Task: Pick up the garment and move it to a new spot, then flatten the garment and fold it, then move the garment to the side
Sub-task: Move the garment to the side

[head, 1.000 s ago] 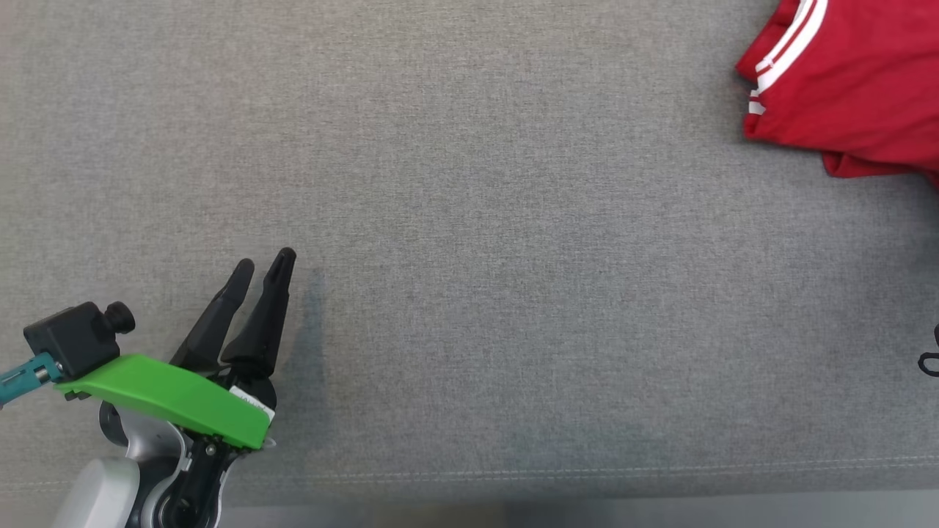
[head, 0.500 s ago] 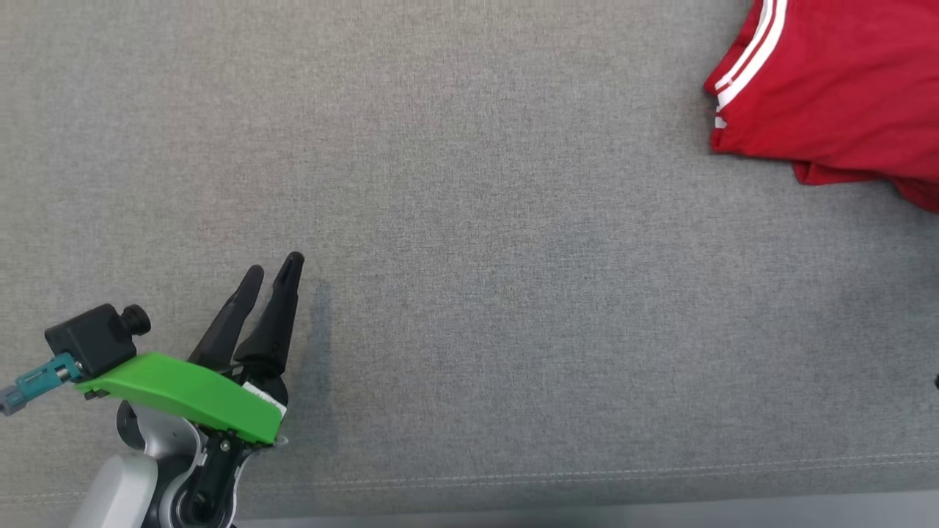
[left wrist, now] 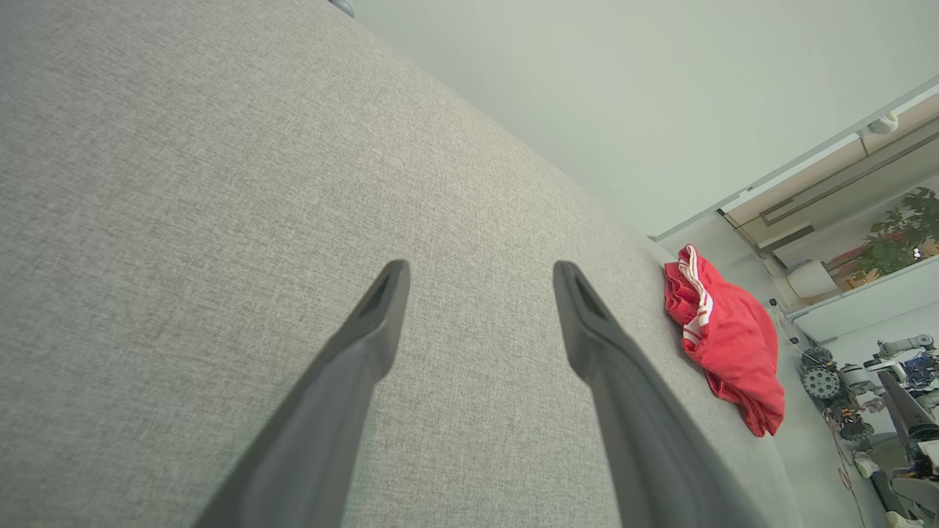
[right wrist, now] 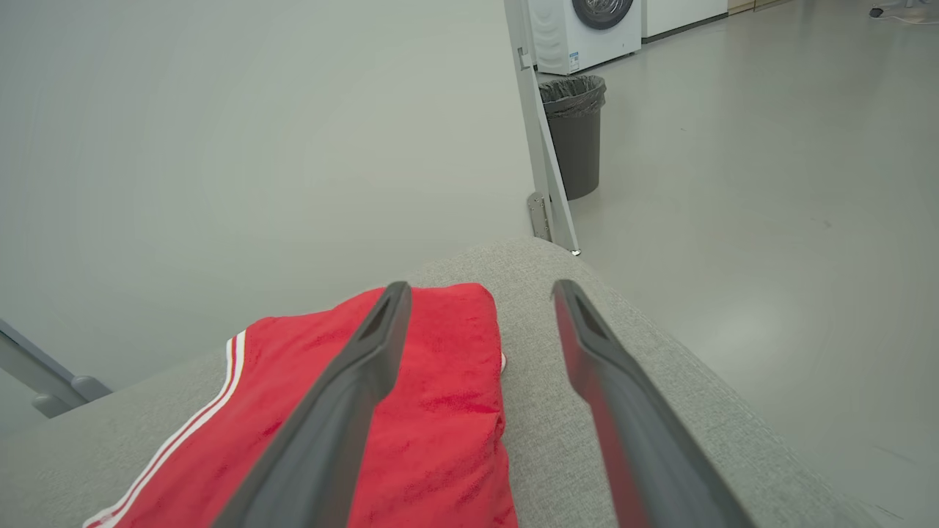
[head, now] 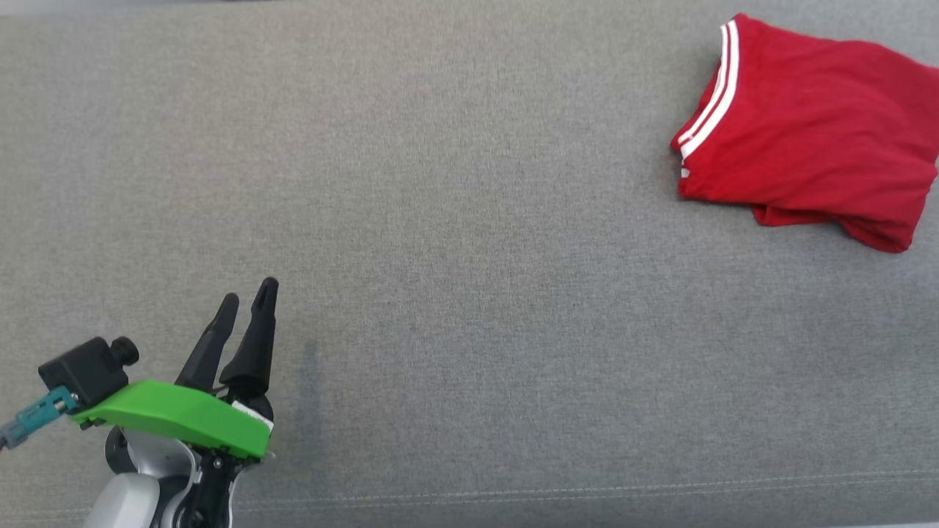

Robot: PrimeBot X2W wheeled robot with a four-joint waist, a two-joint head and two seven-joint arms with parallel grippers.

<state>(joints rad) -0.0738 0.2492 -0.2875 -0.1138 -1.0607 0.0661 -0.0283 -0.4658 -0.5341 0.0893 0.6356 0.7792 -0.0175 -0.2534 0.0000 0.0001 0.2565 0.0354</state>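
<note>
The garment point(head: 807, 139) is a red piece with white stripes along one edge, folded into a compact bundle at the far right of the grey cushion point(head: 469, 242). It also lies small and distant in the left wrist view point(left wrist: 726, 345) and close under my right gripper point(right wrist: 480, 290) in the right wrist view point(right wrist: 433, 425). That gripper hovers open above the garment's right end, holding nothing. My left gripper point(head: 248, 292) stands open at the lower left, over bare fabric, far from the garment, seen again as my left gripper point(left wrist: 480, 268) with its jaws apart.
The cushion's seam point(head: 587, 490) runs near the front edge. Beyond the cushion's far end the right wrist view shows pale floor, a dark bin point(right wrist: 574, 132), a white post point(right wrist: 543, 169) and a washing machine point(right wrist: 587, 29). Robot parts lie on the floor point(left wrist: 880, 396).
The head camera has shifted, so the whole garment now shows further down and left. The left gripper sits slightly lower in the picture. Both grippers stay open.
</note>
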